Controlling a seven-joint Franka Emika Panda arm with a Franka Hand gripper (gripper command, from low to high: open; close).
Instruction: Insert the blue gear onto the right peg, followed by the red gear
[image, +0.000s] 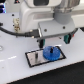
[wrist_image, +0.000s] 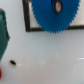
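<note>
The arm (image: 47, 15) hangs over a white table (image: 15, 60), its white body filling the far half of the exterior view. The gripper (image: 54, 39) points down with its two teal fingers (image: 42, 42) set well apart and nothing between them, so it stands open and empty above the plate (image: 34, 58). The plate is a grey rectangle with a black border lying on the table toward the near side, about mid-scene. The blue gear (image: 51, 53) lies flat on the plate's end toward the exterior view's right, just below the gripper and apart from both fingers. Whether it sits down over a peg cannot be told in that view. In the wrist view the blue gear (wrist_image: 52, 14) shows large, its toothed rim overlapping the plate's black border (wrist_image: 26, 20), and a dark spot shows in its central hub; whether that is the peg's tip or the bare hole is too blurred to say. One teal finger (wrist_image: 3, 35) shows at the edge of the wrist view, with a bit of red below it that cannot be identified. A small dark speck (wrist_image: 12, 62) lies on the white table. No writing, label or brand can be read in either view.
</note>
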